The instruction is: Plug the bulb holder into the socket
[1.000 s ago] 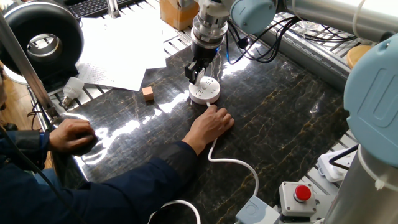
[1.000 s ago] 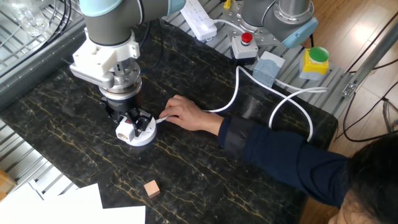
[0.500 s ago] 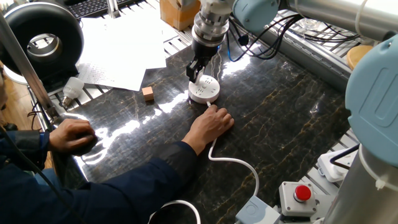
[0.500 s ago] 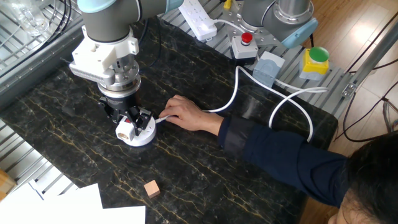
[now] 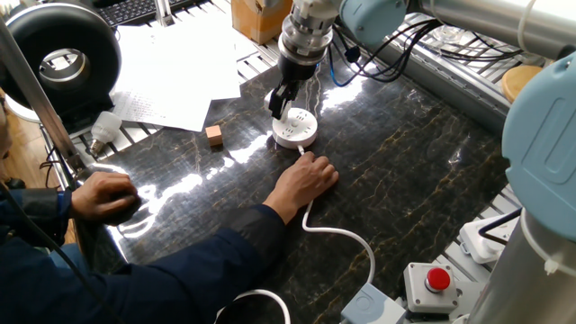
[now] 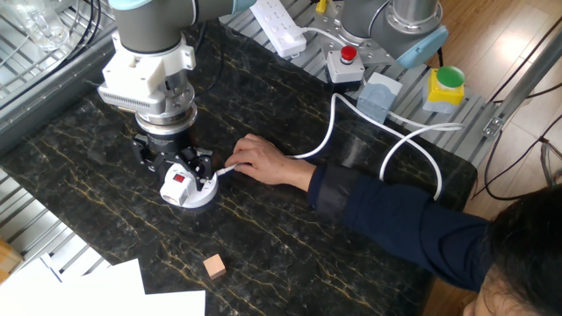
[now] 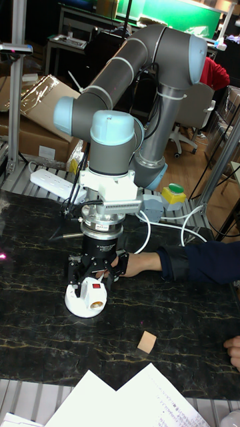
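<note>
One pincer (image 6: 178,171), opening around the bulb holder (image 6: 176,181); my fingers (image 7: 73,271) flank its sides. The holder sits tilted on top of the socket (image 6: 198,195), red mark facing out in the other fixed view and the tall fixed view. I can't see the prongs or the holes under it, so I can't tell if it is seated, partly in, or just resting on the face.

The socket is near the middle of the dark marble table (image 6: 290,228). A person's hand (image 6: 262,161) sits just beside the disc on its cord (image 6: 327,140), apparently bracing it.

Risks as I judge them:
- Tilt. If I push down with the holder canted, the prongs bind or skate off the holes.
- The disc is light and loose. A side load from me slides or tips it, and only that hand stops it.
- The hand is close to my fingers. Any lateral correction goes toward the knuckles.
- Releasing early: a half-inserted holder could tip out.
- Lifting before my fingers are clear could drag the socket up with it.

The wooden cube (image 6: 212,265) and papers (image 6: 105,294) are well apart, no concern.
</note>
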### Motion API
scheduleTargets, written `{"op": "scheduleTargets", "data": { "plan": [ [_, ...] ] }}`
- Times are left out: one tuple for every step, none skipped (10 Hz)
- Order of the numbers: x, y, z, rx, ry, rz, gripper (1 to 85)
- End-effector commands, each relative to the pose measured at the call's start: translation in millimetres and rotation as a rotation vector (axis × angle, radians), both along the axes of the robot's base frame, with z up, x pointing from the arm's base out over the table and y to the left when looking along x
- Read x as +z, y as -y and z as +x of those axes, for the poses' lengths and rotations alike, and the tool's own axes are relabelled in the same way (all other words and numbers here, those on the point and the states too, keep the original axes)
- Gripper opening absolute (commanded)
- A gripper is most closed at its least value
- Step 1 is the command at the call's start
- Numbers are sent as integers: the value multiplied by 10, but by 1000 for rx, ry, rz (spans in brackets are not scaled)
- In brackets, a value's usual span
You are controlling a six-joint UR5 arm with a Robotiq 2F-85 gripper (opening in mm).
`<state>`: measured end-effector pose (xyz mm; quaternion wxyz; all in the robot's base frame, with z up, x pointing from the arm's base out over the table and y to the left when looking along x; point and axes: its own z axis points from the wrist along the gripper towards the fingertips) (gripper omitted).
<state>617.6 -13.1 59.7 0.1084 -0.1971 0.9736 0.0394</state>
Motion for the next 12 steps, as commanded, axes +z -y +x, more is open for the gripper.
{"op": "scheduleTargets", "data": {
  "plan": [
    [38,6,17,6,6,3,850],
    [103,11,-20,5,-13,-3,850],
    [187,28,-74,-4,-45,-14,850],
    [269,47,-115,-19,-72,-29,780],
    [354,43,-165,-39,-100,-36,710],
    [455,31,-193,-61,-122,-44,620],
    [473,7,-191,-77,-131,-42,420],
    [452,11,-172,-80,-127,-43,350],
    [432,18,-145,-86,-119,-45,283],
    [403,12,-113,-94,-112,-42,100],
    [368,-6,-88,-98,-108,-35,17],
    [330,-13,-55,-102,-101,-32,13]
  ]
}}
